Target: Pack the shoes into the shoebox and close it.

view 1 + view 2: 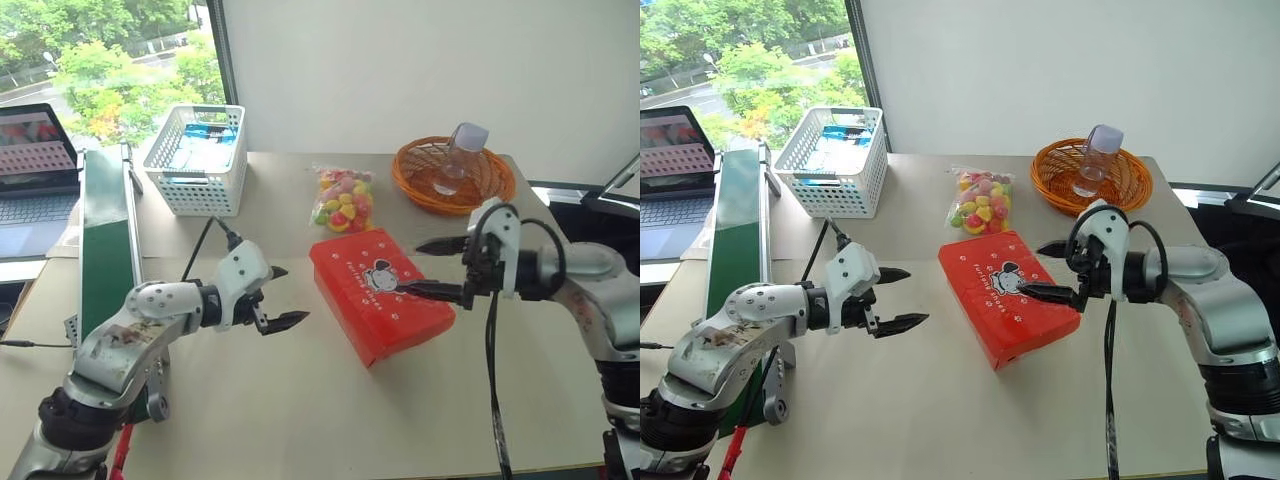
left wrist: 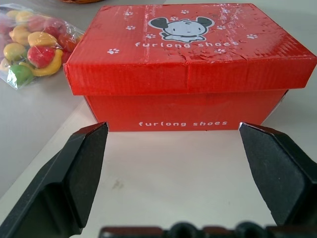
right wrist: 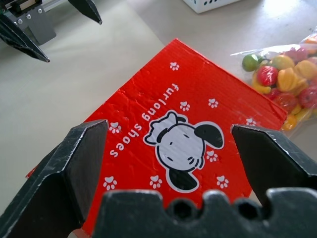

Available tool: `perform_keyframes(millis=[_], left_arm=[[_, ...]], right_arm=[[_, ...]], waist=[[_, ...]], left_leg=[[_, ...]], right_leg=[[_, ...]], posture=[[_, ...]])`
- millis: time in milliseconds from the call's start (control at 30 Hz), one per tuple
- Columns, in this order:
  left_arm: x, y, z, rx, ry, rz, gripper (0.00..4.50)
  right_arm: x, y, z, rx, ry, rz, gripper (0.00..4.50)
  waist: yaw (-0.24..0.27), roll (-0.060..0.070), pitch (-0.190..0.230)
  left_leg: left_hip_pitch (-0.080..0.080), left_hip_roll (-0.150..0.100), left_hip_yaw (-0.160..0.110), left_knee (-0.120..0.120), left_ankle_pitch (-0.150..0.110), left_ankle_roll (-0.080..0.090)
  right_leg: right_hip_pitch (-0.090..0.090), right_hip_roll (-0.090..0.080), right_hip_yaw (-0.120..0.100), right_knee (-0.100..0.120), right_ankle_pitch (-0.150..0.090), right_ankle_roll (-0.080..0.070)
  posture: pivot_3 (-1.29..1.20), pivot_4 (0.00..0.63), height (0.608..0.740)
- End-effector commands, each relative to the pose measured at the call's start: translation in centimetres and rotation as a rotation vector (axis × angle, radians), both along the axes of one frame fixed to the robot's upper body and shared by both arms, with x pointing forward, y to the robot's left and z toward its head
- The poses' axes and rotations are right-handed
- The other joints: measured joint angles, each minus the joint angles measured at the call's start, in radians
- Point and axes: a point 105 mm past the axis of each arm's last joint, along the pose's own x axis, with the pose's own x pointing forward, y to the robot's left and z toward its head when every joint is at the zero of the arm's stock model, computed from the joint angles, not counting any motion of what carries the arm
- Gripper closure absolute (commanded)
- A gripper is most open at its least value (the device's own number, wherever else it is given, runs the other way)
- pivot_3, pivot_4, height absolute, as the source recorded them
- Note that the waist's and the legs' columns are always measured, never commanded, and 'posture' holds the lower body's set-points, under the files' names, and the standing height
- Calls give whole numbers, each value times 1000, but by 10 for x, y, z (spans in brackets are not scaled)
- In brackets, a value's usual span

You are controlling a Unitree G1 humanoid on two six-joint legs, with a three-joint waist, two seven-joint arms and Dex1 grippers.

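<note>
The left pincer (image 1: 282,296) gapes wide just left of the shut shoebox (image 1: 378,293) mid-surface, the right pincer (image 1: 437,268) wide above its right edge; a careless sweep by either could shove the box or spring its lid.

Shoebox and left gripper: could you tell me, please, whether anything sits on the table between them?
Nothing visible does. The left gripper is open and faces the side of the closed shoebox across bare table. The bag of toy fruit lies behind the box, off that line.
</note>
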Motion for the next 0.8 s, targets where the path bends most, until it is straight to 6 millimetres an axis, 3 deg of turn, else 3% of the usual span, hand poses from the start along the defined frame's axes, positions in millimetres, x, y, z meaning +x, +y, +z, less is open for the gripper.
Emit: perform_keyframes(millis=[33,200,367,433,567,633,800], left_arm=[[-6,-4,10,-22,-52,-12,0],[-11,-9,12,-60,-66,6,0],[-18,-8,10,-114,-81,89,0],[-20,-7,7,-120,-72,102,0],[-21,-17,-5,-161,-69,132,0],[-21,-19,-10,-167,-61,137,0],[-7,-3,-17,-163,-114,220,0]], right_arm=[[-4,-4,11,5,-59,1,33],[-9,-19,6,13,-20,-49,33],[-8,-60,-4,56,14,-248,33],[-8,-67,-8,52,10,-285,33],[-8,-96,-32,140,35,-455,33],[-12,-101,-40,166,36,-478,33],[-32,-105,-49,243,42,-493,33]], waist=[[0,0,0],[3,0,0],[8,0,0],[8,0,0],[8,0,0],[11,0,0],[11,3,0]], left_leg=[[0,0,0,0,0,0],[0,0,0,0,0,0],[0,0,0,0,0,0],[2,0,0,0,0,0],[5,0,0,0,0,0],[6,-1,0,1,0,0],[6,-1,0,1,0,0]], right_leg=[[0,0,0,0,0,0],[0,0,0,0,0,0],[2,0,0,-1,0,0],[3,0,0,-1,0,0],[5,0,1,0,-2,-4],[6,0,1,0,-3,-5],[5,0,2,1,-3,-4]], posture=[[0,150,740],[0,150,740],[0,150,740],[0,150,740],[0,150,740],[0,150,740],[0,150,740]])
